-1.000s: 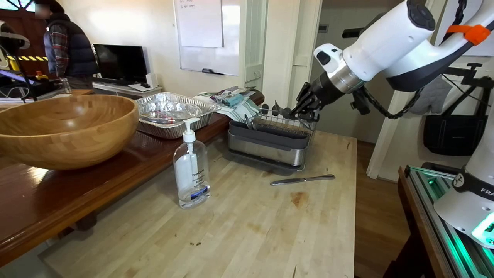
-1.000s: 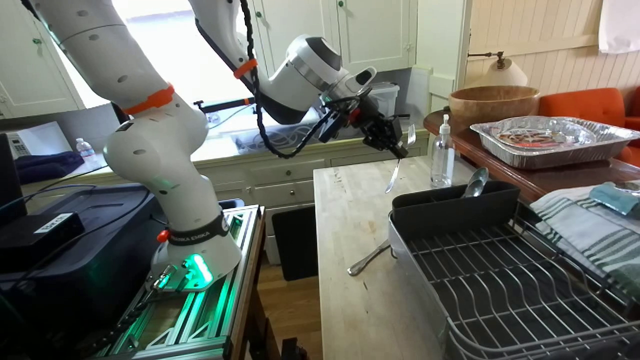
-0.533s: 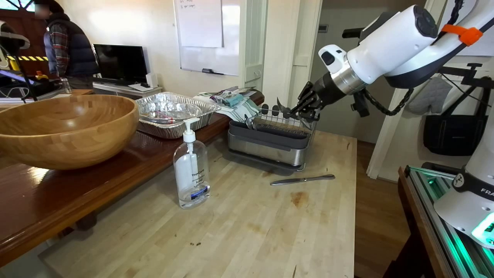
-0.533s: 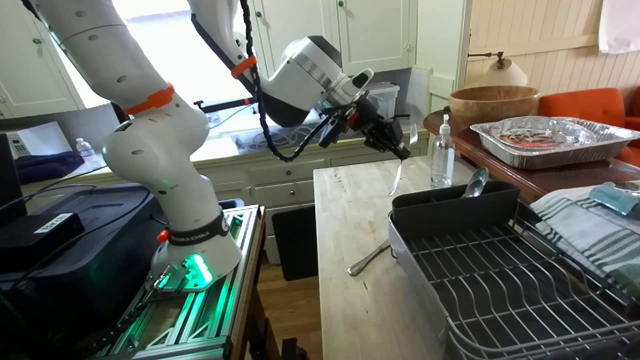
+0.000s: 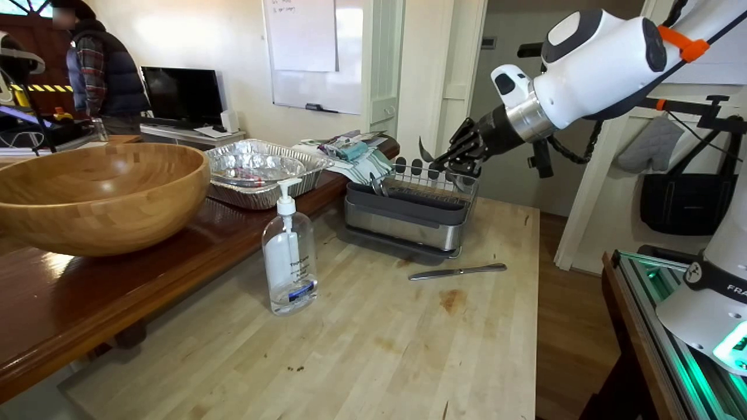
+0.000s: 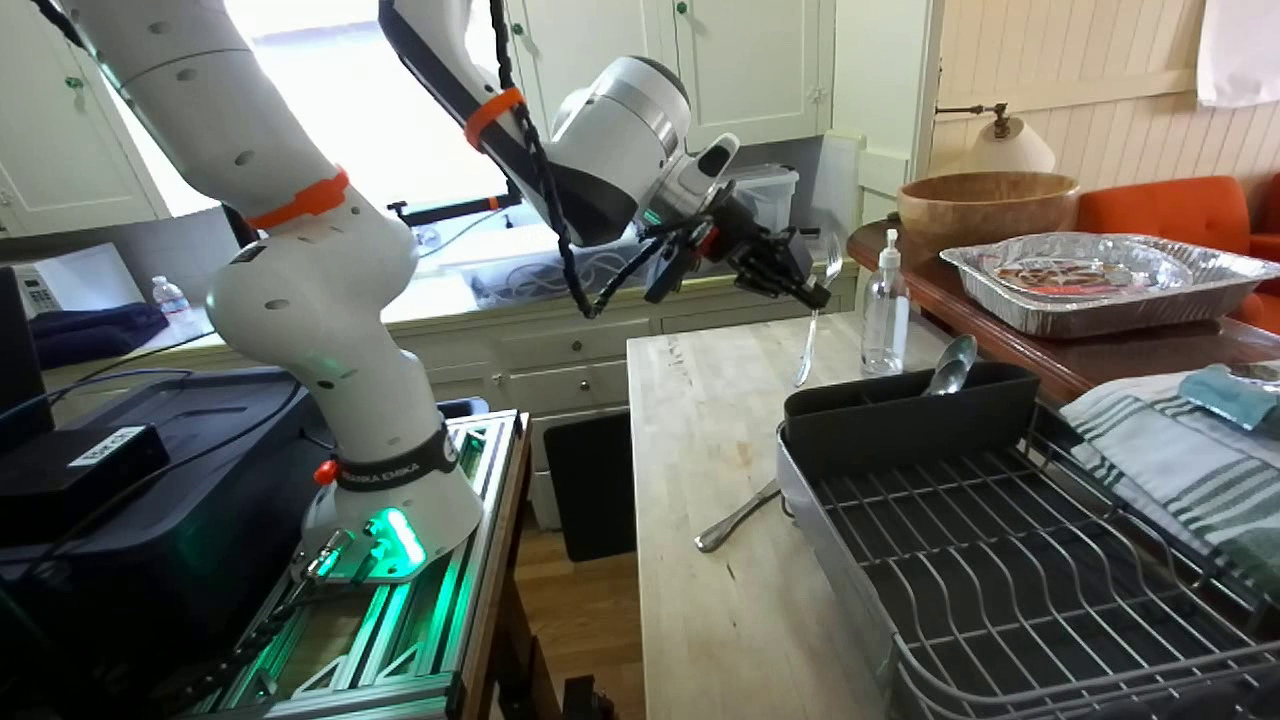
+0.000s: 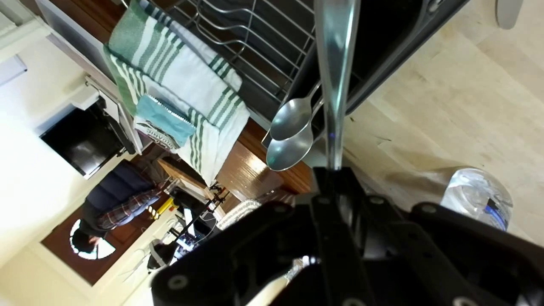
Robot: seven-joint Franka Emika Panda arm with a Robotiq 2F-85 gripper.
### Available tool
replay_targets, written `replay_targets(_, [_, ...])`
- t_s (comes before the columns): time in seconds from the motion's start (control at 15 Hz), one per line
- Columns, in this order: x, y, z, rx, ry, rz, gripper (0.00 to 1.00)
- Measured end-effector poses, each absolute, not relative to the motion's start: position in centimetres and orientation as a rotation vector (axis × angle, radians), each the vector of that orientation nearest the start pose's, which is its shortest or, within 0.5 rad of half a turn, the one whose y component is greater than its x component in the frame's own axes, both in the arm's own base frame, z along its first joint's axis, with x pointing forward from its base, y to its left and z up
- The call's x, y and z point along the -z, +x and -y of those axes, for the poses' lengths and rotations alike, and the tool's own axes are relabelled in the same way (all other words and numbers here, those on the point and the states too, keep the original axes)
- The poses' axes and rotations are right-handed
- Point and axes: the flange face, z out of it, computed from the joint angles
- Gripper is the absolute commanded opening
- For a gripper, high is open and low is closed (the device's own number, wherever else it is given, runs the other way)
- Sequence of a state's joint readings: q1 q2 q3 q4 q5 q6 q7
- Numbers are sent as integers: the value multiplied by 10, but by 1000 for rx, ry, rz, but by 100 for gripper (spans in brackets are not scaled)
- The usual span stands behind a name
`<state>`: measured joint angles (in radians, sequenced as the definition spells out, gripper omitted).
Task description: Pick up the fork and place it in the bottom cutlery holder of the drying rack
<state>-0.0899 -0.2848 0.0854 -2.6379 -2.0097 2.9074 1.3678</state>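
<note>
"Where is the fork [image 7: 337, 85] hanging?"
"In the air near the drying rack [image 5: 402, 227]; the end effector [image 6: 818, 297] is gripping it by its neck."
"And the knife [image 5: 458, 272]?"
"It's lying on the table [image 5: 350, 350]."

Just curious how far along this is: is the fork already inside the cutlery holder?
No, in an exterior view the gripper holds the fork in the air, with its lower end visible outside the cutlery holder.
</note>
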Motion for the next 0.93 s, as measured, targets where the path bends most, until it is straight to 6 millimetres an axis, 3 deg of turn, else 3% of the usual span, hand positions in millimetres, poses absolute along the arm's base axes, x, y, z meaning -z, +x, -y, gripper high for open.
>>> replay_targets(0.53, [-325,401,-60,1459,-3124,936,2])
replay_targets(0.93, [-304,400,-61,1450,-3077,908,2])
